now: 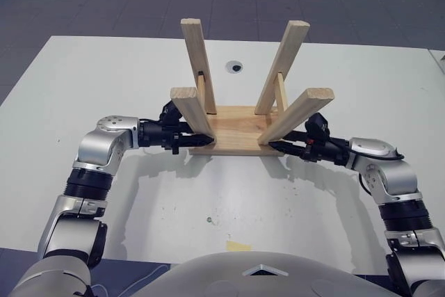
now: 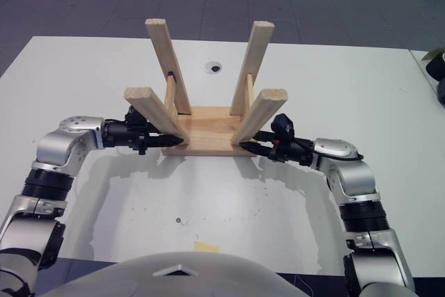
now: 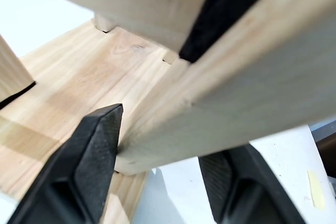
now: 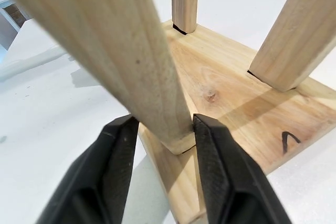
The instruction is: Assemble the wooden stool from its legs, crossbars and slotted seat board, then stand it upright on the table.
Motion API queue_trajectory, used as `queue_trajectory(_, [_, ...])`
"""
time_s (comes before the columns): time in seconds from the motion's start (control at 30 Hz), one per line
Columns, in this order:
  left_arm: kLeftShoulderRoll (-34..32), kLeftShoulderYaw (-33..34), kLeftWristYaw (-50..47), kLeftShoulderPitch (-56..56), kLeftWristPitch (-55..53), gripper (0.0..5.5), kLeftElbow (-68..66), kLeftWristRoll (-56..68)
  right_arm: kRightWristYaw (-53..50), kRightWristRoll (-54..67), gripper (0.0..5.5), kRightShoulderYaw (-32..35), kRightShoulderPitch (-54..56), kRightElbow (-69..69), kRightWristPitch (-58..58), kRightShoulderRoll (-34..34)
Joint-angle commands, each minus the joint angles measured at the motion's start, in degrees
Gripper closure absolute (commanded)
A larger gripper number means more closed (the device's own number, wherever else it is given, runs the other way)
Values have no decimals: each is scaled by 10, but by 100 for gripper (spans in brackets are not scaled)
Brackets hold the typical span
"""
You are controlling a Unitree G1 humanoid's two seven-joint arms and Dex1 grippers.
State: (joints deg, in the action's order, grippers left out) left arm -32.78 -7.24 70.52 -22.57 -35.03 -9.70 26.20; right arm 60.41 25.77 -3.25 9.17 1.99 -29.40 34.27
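- Stool (image 1: 240, 119) upside down on the table (image 1: 83, 81), seat board (image 1: 233, 140) lying flat, legs up.
- Left claw (image 1: 200, 142) closing on near left leg (image 1: 192, 110), right at the seat board.
- Right claw (image 1: 273, 146) likewise closing on near right leg (image 1: 297, 115).

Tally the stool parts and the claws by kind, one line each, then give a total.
legs: 4
crossbars: 2
seat board: 1
claws, left and right: 2
Total: 9
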Motion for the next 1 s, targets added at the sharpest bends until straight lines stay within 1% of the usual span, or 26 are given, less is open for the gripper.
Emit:
queue_trajectory(0.03, [-18, 31, 1, -4, -89, 342, 17, 50, -10, 86, 405, 8, -11, 75, -98, -20])
queue_trajectory(0.13, [-42, 65, -10, 5, -189, 355, 67, 109, -98, 281, 409, 100, -5, 118, -251, -78])
queue_trajectory(0.2, [-40, 104, -44, -5, -257, 375, 98, 157, -175, 391, 409, 143, -6, 126, -295, -112])
queue_trajectory(0.3, [-21, 167, -106, -29, -330, 409, 112, 212, -315, 531, 412, 178, -9, 128, -298, -157])
queue_trajectory(0.4, [9, 207, -186, -47, -380, 420, 91, 219, -427, 609, 416, 185, -6, 135, -276, -178])
queue_trajectory(0.43, [25, 224, -226, -55, -393, 421, 79, 214, -457, 620, 378, 185, -2, 138, -269, -181])
queue_trajectory(0.47, [40, 240, -260, -62, -408, 423, 70, 209, -486, 636, 362, 186, 2, 139, -262, -181])
queue_trajectory(0.5, [55, 251, -294, -64, -417, 387, 68, 203, -513, 645, 348, 191, 9, 136, -254, -182])
queue_trajectory(0.6, [88, 300, -357, -76, -429, 336, 55, 215, -550, 657, 294, 208, 19, 125, -236, -175])
queue_trajectory(0.63, [94, 317, -372, -80, -427, 313, 49, 220, -553, 657, 271, 210, 18, 125, -233, -170])
queue_trajectory(0.67, [99, 332, -386, -85, -418, 302, 43, 223, -557, 654, 261, 212, 13, 125, -229, -164])
queue_trajectory(0.77, [90, 357, -388, -83, -325, 259, 37, 206, -518, 595, 220, 221, 4, 122, -208, -131])
queue_trajectory(0.8, [79, 359, -375, -78, -290, 233, 39, 197, -490, 562, 195, 221, 0, 121, -199, -111])
queue_trajectory(0.87, [36, 344, -318, -54, -219, 197, 45, 172, -411, 479, 161, 215, -19, 124, -170, -59])
queue_trajectory(0.9, [4, 328, -274, -31, -183, 183, 51, 155, -351, 410, 147, 201, -42, 130, -134, -20])
queue_trajectory(0.93, [-31, 303, -223, -4, -144, 168, 61, 131, -294, 347, 132, 182, -67, 136, -98, 17])
queue_trajectory(1.0, [-108, 244, -116, 69, -65, 136, 89, 76, -190, 210, 102, 126, -122, 133, -4, 91])
